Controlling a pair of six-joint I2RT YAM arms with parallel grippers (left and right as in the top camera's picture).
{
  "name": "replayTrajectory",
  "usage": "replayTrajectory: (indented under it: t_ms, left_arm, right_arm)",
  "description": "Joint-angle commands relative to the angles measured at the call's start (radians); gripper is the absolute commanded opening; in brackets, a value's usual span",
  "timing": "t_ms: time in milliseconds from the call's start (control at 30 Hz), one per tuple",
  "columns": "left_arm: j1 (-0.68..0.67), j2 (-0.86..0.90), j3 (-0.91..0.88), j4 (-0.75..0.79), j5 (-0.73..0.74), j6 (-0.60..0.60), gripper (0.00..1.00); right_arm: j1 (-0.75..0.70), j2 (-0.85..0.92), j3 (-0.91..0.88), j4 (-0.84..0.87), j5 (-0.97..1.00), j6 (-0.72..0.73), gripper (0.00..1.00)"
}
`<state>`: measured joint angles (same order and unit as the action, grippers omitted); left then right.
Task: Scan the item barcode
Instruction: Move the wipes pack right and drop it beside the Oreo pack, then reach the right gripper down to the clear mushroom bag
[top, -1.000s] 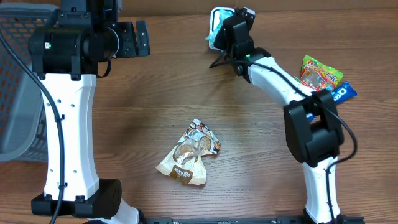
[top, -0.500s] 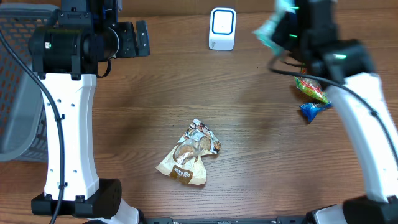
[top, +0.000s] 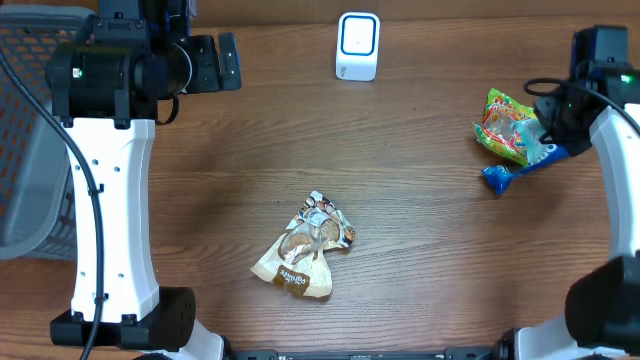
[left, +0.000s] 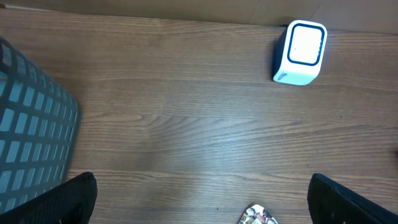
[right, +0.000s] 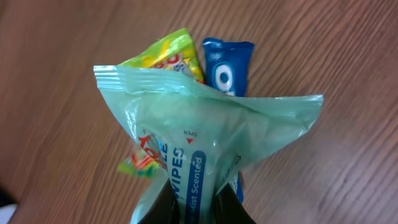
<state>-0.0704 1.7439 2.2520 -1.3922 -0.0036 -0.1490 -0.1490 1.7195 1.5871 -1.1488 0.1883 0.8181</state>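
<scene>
Tabletop: wood, scanner far.
Right fingers: clenched on wipes pack.
Left fingers: spread, empty.
Risk: thin pinch, pack may slip.

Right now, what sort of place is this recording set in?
Probably a mock shop checkout on a wooden table: a white barcode scanner at the back, a grey mesh basket at the left edge, a brown snack bag in the middle.

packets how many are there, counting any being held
4: a brown snack bag mid-table, a yellow candy bag and a blue cookie packet at the table's right side, and a green wipes pack held by the right gripper above them. More could lie underneath.
</scene>
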Motion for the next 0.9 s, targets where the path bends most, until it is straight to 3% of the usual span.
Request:
replayTrajectory:
  t_ms: [0, 67, 100, 133, 167, 200, 300, 367, 533, 633, 867]
  left_arm:
    - [-0.002, 0.003, 0.001, 0.002, 0.000, 0.018, 1.00]
    - [-0.002, 0.003, 0.001, 0.002, 0.001, 0.018, 1.00]
    - [-0.002, 0.003, 0.001, 0.002, 0.001, 0.018, 1.00]
    - [-0.002, 0.003, 0.001, 0.002, 0.001, 0.018, 1.00]
    - [-0.002, 0.003, 0.001, 0.002, 0.001, 0.018, 1.00]
    - [-0.002, 0.003, 0.001, 0.002, 0.001, 0.018, 1.00]
    - [-0.002, 0.003, 0.001, 0.002, 0.001, 0.018, 1.00]
    - [-0.002, 0.003, 0.001, 0.002, 0.001, 0.018, 1.00]
    - [-0.002, 0.003, 0.001, 0.002, 0.001, 0.018, 1.00]
    - [-0.002, 0.003, 0.001, 0.002, 0.001, 0.018, 1.00]
    - [-0.002, 0.003, 0.001, 0.002, 0.001, 0.018, 1.00]
  right_arm:
    - [-0.020, 0.043, -0.042, 0.033, -0.008, 0.013, 0.04]
    - [-0.020, 0.068, -0.043, 0.034, -0.008, 0.013, 0.09]
    - [-0.020, 0.073, -0.043, 0.034, -0.008, 0.013, 0.20]
    - [-0.020, 0.074, -0.043, 0.035, -0.008, 0.013, 0.39]
    - [-0.020, 0.074, -0.043, 0.039, -0.008, 0.013, 0.69]
    - [-0.020, 0.074, -0.042, 0.042, -0.008, 0.013, 0.83]
    - [-0.020, 0.074, -0.041, 0.058, -0.019, -0.068, 0.84]
    - [-0.021, 0.072, -0.030, 0.063, -0.112, -0.228, 0.84]
    - [0.021, 0.059, 0.047, 0.051, -0.398, -0.459, 0.76]
    - [0.126, 0.042, 0.087, 0.033, -0.514, -0.560, 0.75]
    - [0.488, 0.055, 0.094, 0.021, -0.450, -0.697, 0.82]
